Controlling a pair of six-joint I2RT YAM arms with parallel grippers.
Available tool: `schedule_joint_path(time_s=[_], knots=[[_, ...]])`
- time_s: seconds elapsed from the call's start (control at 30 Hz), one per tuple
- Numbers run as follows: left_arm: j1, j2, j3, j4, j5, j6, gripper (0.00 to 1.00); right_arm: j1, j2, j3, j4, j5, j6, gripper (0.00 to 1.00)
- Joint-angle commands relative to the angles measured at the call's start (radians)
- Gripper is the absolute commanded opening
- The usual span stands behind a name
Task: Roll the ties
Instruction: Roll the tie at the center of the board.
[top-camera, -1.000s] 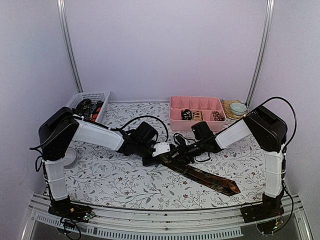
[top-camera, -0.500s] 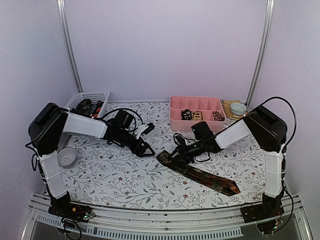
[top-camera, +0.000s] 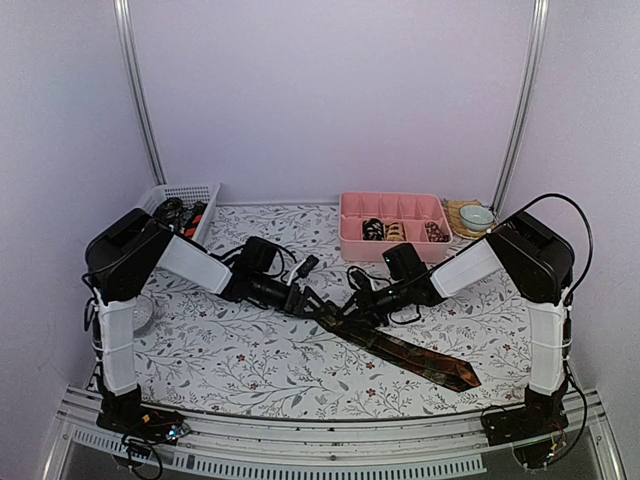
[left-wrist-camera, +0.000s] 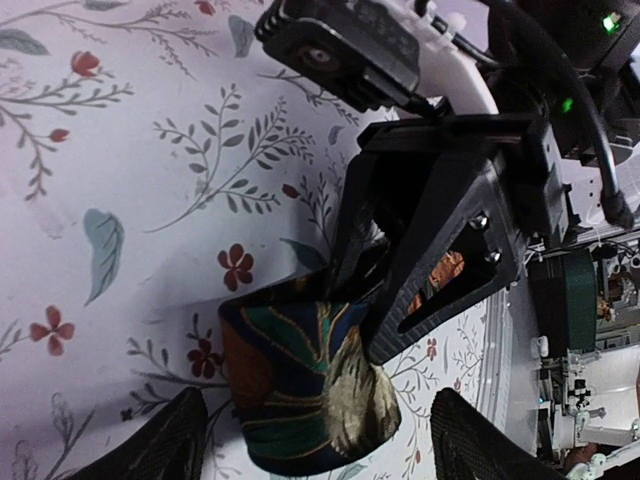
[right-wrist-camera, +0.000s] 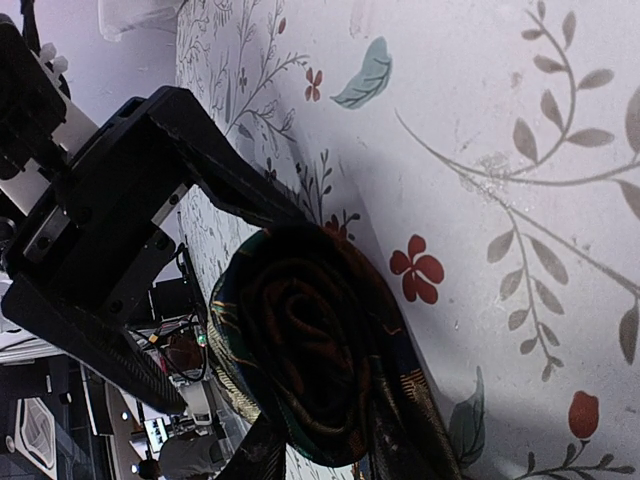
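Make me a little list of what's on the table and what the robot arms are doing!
Tie: lies on the flowery table, one end rolled into a coil
Right end effector: shut on the coil
Left end effector: open, close to the coil, not gripping
Pink tray: holds rolled ties
White basket: more ties inside

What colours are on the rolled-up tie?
The tie is dark blue with green, gold and orange; best in left wrist view.

Left gripper (left-wrist-camera: 318, 455) jaws cropped at tips; basket (top-camera: 190, 190) contents indistinct.
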Motion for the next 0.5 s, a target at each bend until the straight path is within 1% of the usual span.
schedule_joint_path(time_s=[0.0, 0.17, 0.3, 0.47], knots=[[-0.04, 0.076, 0.006, -0.01, 0.01, -0.051, 0.77, -0.005, 0.073, -0.024, -0.048, 0.064, -0.008, 0.27], [-0.057, 0.098, -0.015, -0.007, 0.024, -0.064, 0.71, -0.005, 0.07, -0.023, -0.048, 0.064, -0.004, 0.27], [-0.061, 0.106, -0.033, -0.014, -0.001, -0.076, 0.64, -0.006, 0.066, -0.022, -0.049, 0.067, -0.003, 0.27], [-0.072, 0.112, -0.028, -0.055, -0.082, -0.075, 0.62, -0.005, 0.065, -0.024, -0.044, 0.069, 0.001, 0.27]])
